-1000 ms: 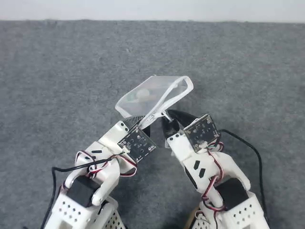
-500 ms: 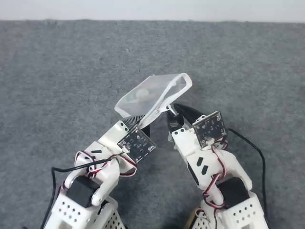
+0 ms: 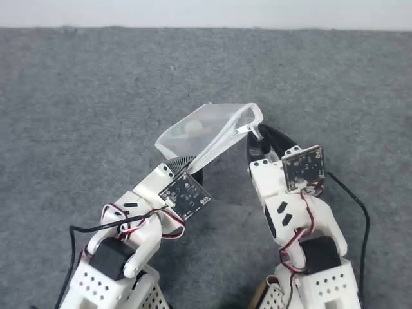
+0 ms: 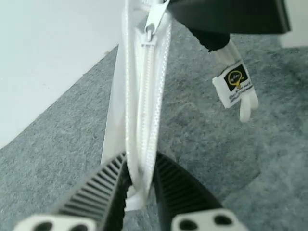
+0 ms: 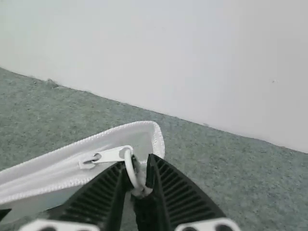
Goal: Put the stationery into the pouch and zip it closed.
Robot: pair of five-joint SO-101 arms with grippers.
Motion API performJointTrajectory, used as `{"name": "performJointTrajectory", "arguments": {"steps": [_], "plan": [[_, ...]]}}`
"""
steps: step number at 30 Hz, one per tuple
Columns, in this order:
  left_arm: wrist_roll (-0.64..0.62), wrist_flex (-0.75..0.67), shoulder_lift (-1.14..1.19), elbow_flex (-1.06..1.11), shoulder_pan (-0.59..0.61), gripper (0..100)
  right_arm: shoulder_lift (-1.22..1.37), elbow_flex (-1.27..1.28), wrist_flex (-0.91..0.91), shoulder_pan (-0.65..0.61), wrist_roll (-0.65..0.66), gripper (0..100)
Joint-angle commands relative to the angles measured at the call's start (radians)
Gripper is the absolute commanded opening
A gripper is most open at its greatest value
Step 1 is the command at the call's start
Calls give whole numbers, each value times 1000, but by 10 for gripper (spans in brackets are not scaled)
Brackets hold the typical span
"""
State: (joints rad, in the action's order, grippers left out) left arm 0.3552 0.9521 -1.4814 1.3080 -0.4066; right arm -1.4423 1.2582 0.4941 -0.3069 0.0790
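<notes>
Counter (image 3: 77,96) is lying under a grey, felt-like covering, its nap showing mottled from left to right. A plain pale wall (image 3: 206,13) is running along the far edge. A small tan piece (image 3: 261,295) is peeking in at the near edge, right of centre; identity unclear.

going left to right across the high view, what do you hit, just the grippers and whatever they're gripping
left gripper, clamped on the near end of the pouch → zipper pull → right gripper, pinching that pull
</notes>
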Motion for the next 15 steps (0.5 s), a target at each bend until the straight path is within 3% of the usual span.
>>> {"name": "performJointTrajectory", "arguments": {"steps": [1,6,15], "plan": [[-21,18,-12,2,11,8,77,-48,-101,84,-6,7],[-21,18,-12,2,12,8,226,-55,-217,154,-14,7],[-21,18,-12,2,14,8,374,-130,-232,243,-43,7]]}}
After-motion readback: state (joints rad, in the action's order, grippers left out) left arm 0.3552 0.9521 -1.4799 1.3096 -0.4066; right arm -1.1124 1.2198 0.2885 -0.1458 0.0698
